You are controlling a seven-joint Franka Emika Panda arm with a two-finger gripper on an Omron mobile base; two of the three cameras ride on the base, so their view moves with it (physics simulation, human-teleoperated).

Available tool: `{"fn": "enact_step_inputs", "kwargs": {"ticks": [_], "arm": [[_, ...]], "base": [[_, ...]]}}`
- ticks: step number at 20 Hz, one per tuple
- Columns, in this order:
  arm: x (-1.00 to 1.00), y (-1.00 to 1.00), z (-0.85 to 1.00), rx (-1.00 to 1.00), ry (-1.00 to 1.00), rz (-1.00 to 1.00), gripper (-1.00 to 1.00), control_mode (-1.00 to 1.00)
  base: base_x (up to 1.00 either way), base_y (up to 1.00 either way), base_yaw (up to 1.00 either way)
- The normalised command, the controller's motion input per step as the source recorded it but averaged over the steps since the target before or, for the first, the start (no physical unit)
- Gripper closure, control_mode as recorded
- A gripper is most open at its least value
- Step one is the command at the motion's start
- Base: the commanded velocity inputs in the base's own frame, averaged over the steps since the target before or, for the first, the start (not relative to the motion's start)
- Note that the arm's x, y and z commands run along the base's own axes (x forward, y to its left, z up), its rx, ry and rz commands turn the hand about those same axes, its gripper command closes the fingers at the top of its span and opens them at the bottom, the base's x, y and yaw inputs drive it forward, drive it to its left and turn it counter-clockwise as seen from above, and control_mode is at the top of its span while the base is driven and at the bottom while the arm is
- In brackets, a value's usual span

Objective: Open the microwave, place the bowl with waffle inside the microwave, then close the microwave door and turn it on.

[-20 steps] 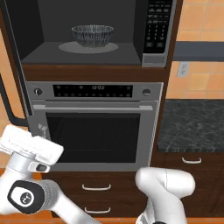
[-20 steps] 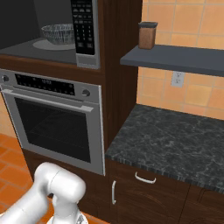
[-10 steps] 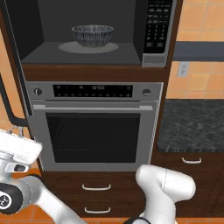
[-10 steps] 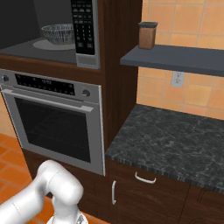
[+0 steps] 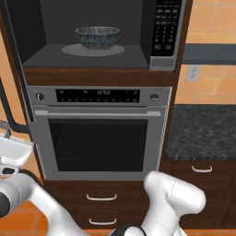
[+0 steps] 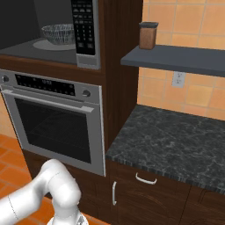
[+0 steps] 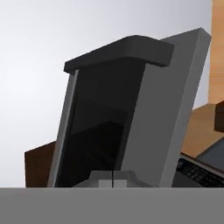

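Dark wood cabinetry and orange tile all around in the left base view, with the microwave point(image 5: 99, 34) standing open up top, the bowl point(image 5: 97, 37) resting on the round grey turntable point(image 5: 93, 50) inside, and the keypad column point(image 5: 162, 28) to the right of the cavity; below, a silver oven point(image 5: 99, 131); at the far left edge, a dark curved handle bar of the microwave door point(image 5: 10, 108) swung wide. No waffle discernible through the ribbed sides. In the right base view, same bowl point(image 6: 59, 33) deep in the cavity, a brown jar point(image 6: 148, 35) on a grey shelf point(image 6: 176, 59), black stone counter point(image 6: 171, 140) underneath. In the hand view, the door panel point(image 7: 127, 113) close ahead with its dark window, gripper point(image 7: 112, 178) low at the bottom with fingertips pressed together, pinching nothing. Likely risk: pushing off-centre against the panel and sliding past its edge, leaving the door ajar; or swinging too hard and jolting the bowl off the turntable.
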Motion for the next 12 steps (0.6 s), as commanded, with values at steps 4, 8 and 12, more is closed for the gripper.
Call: {"fn": "enact_step_inputs", "kwargs": {"ticks": [4, 8, 12], "arm": [[-0.64, -0.54, 0.46, 0.3, -0.26, 0.0, 1.0, -1.0], [-0.28, -0.92, 0.44, 0.43, -0.01, -0.03, 1.0, -1.0], [0.08, -0.95, 0.43, 0.45, 0.25, -0.1, 1.0, -1.0]], "base": [[0.0, 0.0, 0.0], [0.0, 0.0, 0.0], [0.0, 0.0, 0.0]]}}
